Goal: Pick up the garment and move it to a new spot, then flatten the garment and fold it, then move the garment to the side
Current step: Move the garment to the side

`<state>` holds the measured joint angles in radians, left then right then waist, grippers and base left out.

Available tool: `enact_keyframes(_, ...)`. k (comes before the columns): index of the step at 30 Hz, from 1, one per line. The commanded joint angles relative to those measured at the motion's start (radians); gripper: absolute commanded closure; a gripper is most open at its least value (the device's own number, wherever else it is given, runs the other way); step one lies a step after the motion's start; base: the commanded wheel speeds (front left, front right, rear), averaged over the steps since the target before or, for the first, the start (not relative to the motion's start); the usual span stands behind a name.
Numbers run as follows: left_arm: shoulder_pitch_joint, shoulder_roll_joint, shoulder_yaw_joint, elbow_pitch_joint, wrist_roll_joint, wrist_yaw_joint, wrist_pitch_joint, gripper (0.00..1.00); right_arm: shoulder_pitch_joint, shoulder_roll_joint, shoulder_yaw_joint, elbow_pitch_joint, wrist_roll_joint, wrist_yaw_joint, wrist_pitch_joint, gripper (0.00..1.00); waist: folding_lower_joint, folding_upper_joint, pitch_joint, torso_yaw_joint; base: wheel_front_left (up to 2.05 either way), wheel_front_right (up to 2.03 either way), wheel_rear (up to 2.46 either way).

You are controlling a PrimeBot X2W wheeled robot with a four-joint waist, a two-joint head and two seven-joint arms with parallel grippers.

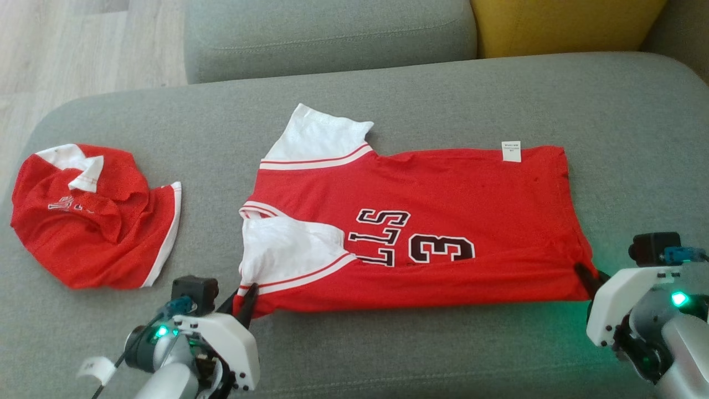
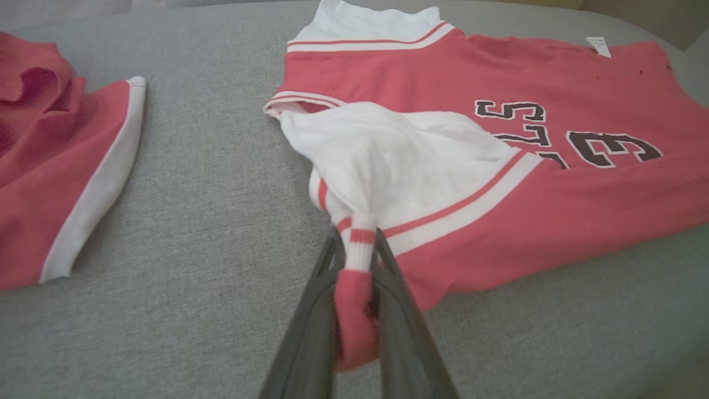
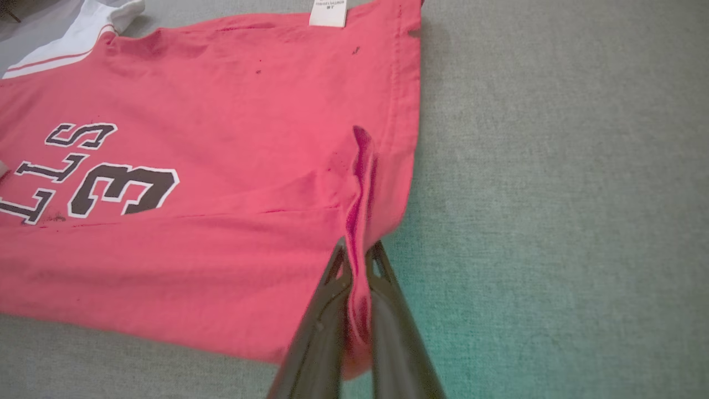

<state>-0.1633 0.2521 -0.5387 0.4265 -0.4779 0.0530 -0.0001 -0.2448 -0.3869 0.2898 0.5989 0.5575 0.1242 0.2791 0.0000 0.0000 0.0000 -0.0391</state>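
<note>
**A:** Obs. Red jersey with white sleeves and black lettering [image 1: 443,221] lies spread across the middle of the grey sofa cushion [image 1: 388,354], sleeves toward the cushion's left edge, hem toward its right. A second, crumpled red garment [image 1: 88,216] sits near the left edge, apart from the jersey.

**B:** Grip state?

**A:** Left gripper [image 2: 356,238]: jaws clamped on the striped shoulder seam, where the near white sleeve [image 2: 399,160] joins the red body. Right gripper [image 3: 359,249]: jaws clamped on a pinched ridge at the near hem corner [image 3: 363,183]. Both holds are on the jersey's side facing the cushion's front edge.

**B:** My reading of the step: the near side is already folded in over part of the print; straighten that folded edge, then let go.

**A:** Agreed. To do it well:
- Keep both ends level, with the cloth taut between them.
- Set the folded edge straight.
- Release only once the fabric rests.

Risk: the sleeve may bunch inside the fold.
</note>
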Motion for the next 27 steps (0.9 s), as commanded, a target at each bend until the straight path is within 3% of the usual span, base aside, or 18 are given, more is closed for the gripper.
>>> enact_keyframes(1, -0.038, 0.032, 0.038, -0.040, -0.009, 0.008, -0.001, 1.00, -0.005, -0.031, 0.005, -0.043, 0.011, 0.007, 0.004, 1.00, 0.0000, 0.0000, 0.003, -0.002, 0.00, 0.00, 0.00)
enact_keyframes(3, -0.035, 0.034, 0.037, -0.047, -0.011, 0.012, 0.003, 1.00, 0.004, -0.028, 0.000, -0.055, 0.012, 0.007, 0.015, 1.00, 0.0000, 0.0000, 0.004, -0.005, 0.00, 0.00, 0.00)
enact_keyframes(4, -0.034, 0.035, 0.036, -0.049, -0.011, 0.012, 0.005, 0.93, 0.008, -0.026, 0.000, -0.061, 0.012, 0.007, 0.022, 1.00, 0.0000, 0.0000, 0.005, -0.007, 0.00, 0.00, 0.00)
enact_keyframes(5, -0.034, 0.036, 0.035, -0.051, -0.011, 0.012, 0.006, 0.74, 0.011, -0.025, -0.001, -0.068, 0.011, 0.007, 0.026, 1.00, 0.0000, 0.0000, 0.006, -0.008, 0.00, 0.00, 0.00)
enact_keyframes(6, -0.035, 0.037, 0.036, -0.054, -0.010, 0.016, 0.002, 0.24, 0.013, -0.024, -0.007, -0.076, 0.008, 0.007, 0.021, 0.62, 0.0000, 0.0000, 0.008, -0.010, 0.00, 0.00, 0.00)
enact_keyframes(7, -0.037, 0.037, 0.039, -0.056, -0.009, 0.020, -0.003, 0.00, 0.015, -0.021, -0.015, -0.082, 0.007, 0.007, 0.014, 0.00, 0.0000, 0.0000, 0.009, -0.011, 0.00, 0.00, 0.00)
enact_keyframes(17, -0.059, 0.028, 0.097, -0.098, -0.017, 0.060, -0.127, 0.00, 0.022, 0.007, -0.100, -0.168, -0.042, 0.007, -0.114, 0.00, 0.0000, 0.0000, 0.013, -0.016, 0.00, 0.00, 0.00)
enact_keyframes(22, -0.074, -0.013, 0.173, -0.139, -0.051, 0.093, -0.231, 0.00, 0.030, 0.074, -0.159, -0.237, -0.085, 0.007, -0.256, 0.00, 0.0000, 0.0000, 0.020, -0.021, 0.00, 0.00, 0.00)
enact_keyframes(27, -0.080, -0.045, 0.221, -0.187, -0.046, 0.081, -0.259, 0.00, 0.035, 0.130, -0.162, -0.269, -0.118, 0.007, -0.356, 0.00, 0.0000, 0.0000, 0.032, -0.027, 0.00, 0.00, 0.00)
